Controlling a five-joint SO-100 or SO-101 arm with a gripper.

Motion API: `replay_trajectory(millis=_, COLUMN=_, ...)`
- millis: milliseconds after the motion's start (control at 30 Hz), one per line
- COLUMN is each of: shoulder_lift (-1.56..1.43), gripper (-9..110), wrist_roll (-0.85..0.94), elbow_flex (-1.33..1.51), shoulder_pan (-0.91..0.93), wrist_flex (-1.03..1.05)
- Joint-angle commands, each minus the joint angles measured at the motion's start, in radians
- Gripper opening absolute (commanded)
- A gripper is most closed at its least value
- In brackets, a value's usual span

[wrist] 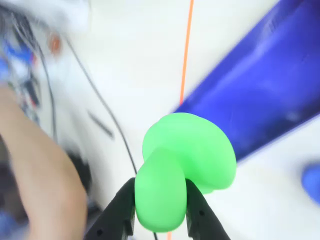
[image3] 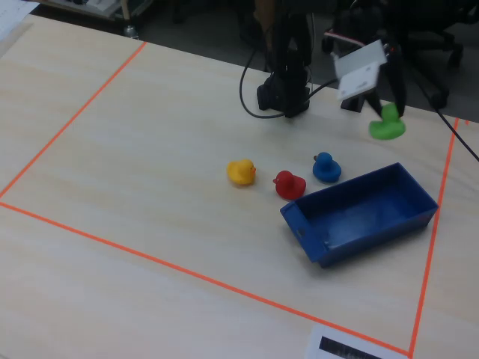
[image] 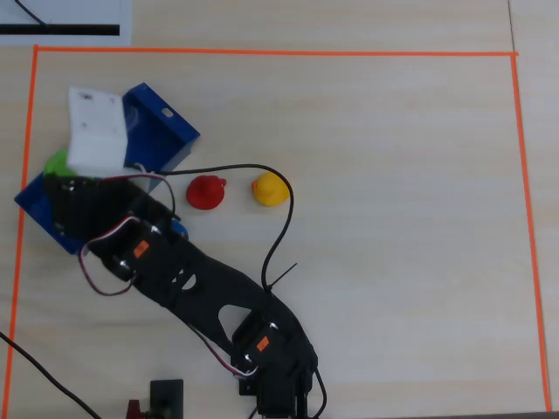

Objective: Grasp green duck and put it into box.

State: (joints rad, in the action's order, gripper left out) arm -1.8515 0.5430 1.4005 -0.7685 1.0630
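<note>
Hand [wrist: 159,220] is clamped on the green duck [wrist: 185,167]; in the wrist view both black fingers [wrist: 120,212] pinch its lower lobe. The fixed view shows the duck [image3: 387,125] held off the bench [image3: 150,134], up beyond the far end of the blue box [image3: 359,213]. From overhead only a sliver of green [image: 57,161] shows, at the box's [image: 157,131] left edge beside the white camera housing [image: 96,131].

On the bench, fixed view: yellow duck [image3: 241,172], red duck [image3: 288,183], blue duck [image3: 325,168] in a row, the red and blue ones just beside the box's long wall. Small hole in the box's end wall.

Orange tape [image3: 75,97] outlines the work area. A white sheet [image3: 352,345] at the near edge carries a black bar; print unreadable. No brand or label legible anywhere.
</note>
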Motion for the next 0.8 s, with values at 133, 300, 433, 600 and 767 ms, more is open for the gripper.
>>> replay_trajectory(millis=133, shoulder_lift=0.029, gripper=0, wrist_roll=-0.008, elbow_flex=0.368, shoulder_pan=0.034, wrist_flex=-0.402)
replay_trajectory(millis=300, shoulder_lift=0.084, gripper=0, wrist_roll=-0.026, elbow_flex=0.466, shoulder_pan=0.034, wrist_flex=-0.505)
replay_trajectory(millis=433, shoulder_lift=0.133, gripper=0, wrist_roll=-0.049, elbow_flex=0.508, shoulder_pan=0.041, wrist_flex=-0.572)
replay_trajectory(millis=600, shoulder_lift=0.176, gripper=18, wrist_roll=-0.063, elbow_flex=0.517, shoulder_pan=0.044, wrist_flex=-0.581)
replay_trajectory(millis=767, shoulder_lift=0.187, gripper=30, wrist_roll=-0.029, elbow_flex=0.489, shoulder_pan=0.029, wrist_flex=-0.497)
